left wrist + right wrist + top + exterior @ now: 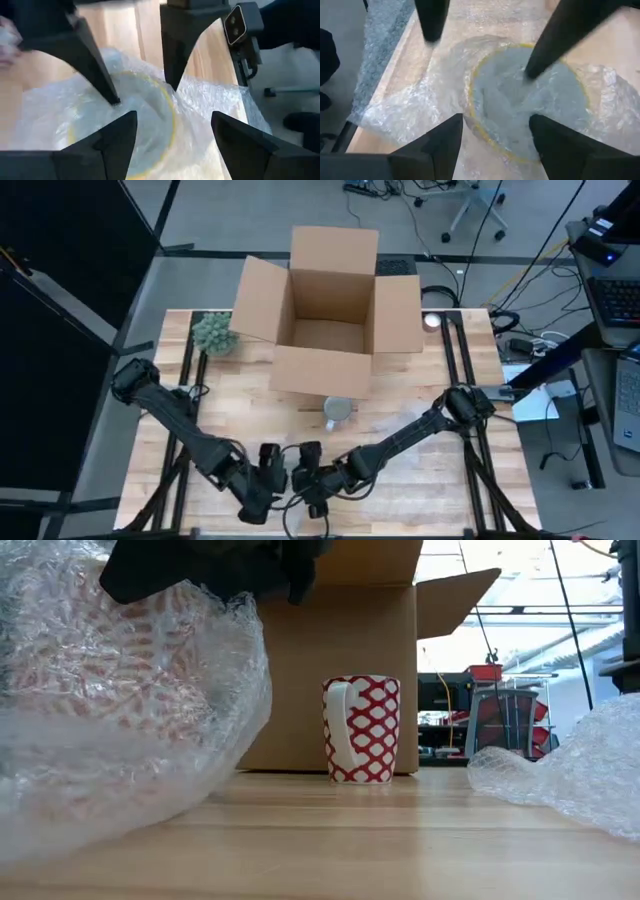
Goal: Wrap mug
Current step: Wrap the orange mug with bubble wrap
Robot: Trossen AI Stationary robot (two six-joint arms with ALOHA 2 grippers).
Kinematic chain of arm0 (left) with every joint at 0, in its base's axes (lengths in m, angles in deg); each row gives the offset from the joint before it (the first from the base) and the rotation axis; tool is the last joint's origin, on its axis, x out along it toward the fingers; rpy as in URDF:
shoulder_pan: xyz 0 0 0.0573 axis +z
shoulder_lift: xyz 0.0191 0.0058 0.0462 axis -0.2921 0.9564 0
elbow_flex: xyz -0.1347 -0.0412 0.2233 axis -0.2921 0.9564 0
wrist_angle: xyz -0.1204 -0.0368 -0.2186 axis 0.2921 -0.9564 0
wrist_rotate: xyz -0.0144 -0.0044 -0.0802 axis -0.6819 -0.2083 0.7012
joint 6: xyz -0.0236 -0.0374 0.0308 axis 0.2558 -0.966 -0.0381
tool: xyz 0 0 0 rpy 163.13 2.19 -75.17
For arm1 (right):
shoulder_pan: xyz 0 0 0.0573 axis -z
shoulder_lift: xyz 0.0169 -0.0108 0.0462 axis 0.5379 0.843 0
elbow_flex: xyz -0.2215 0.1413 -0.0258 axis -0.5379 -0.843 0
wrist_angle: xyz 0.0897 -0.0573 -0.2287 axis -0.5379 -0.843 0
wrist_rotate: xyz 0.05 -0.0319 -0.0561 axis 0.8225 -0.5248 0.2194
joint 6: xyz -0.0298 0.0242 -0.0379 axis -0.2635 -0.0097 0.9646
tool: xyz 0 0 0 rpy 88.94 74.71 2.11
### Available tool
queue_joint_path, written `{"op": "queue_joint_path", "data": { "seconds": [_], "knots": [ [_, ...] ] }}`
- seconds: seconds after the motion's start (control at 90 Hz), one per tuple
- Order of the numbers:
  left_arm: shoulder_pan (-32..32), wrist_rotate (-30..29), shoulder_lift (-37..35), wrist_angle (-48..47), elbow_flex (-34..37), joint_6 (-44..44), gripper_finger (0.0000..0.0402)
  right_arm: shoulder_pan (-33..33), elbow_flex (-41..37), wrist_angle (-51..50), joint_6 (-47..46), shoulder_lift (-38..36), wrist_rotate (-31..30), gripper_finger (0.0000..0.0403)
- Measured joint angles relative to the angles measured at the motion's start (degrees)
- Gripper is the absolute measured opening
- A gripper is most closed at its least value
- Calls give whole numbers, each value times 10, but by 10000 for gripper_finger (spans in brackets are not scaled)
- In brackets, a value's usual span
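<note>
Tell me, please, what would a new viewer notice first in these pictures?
The open cardboard box stands at the table's far edge, with a red-and-white mug upright in front of it. At the near edge, the left end effector and right end effector hover, open, over crumpled bubble wrap.

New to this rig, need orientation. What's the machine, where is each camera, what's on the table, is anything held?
Two dark robot arms work at a wooden table. One camera looks straight down, one sits at table height, and one rides on each wrist. An open cardboard box stands at the back, with a red-and-white mug upright in front of it and a small green plant beside it. At the near edge, the left gripper and right gripper meet, both open, over crumpled bubble wrap covering a yellow-rimmed mug. Neither visibly clamps anything.
</note>
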State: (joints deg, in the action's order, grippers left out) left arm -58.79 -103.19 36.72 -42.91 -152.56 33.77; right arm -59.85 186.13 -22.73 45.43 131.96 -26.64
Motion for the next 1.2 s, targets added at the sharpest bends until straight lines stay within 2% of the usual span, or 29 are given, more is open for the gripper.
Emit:
{"op": "queue_joint_path", "data": {
  "seconds": [0.133,0.322,0.433,0.544,0.689,0.822,0.967,1.078,1.2],
  "knots": [
    [-31,-19,0,-89,-24,-68,244,0,0,0,-1,0,0,217],
    [-104,-9,0,-216,-24,-249,244,0,0,0,-9,0,-1,217],
    [-152,7,0,-233,-20,-343,244,0,0,0,-9,0,-1,217],
    [-197,56,0,-231,0,-435,244,0,0,0,-10,0,-1,217],
    [-245,151,0,-191,48,-548,244,0,0,0,-11,0,-1,217],
    [-276,205,0,-91,106,-622,244,0,0,0,-11,0,-1,217],
    [-285,213,8,-28,164,-666,244,0,0,-1,-11,0,-2,217],
    [-282,207,23,2,196,-663,244,0,0,-3,-11,0,-3,217],
    [-281,233,38,52,223,-641,224,0,0,-4,-11,0,-3,217]
  ]
}}
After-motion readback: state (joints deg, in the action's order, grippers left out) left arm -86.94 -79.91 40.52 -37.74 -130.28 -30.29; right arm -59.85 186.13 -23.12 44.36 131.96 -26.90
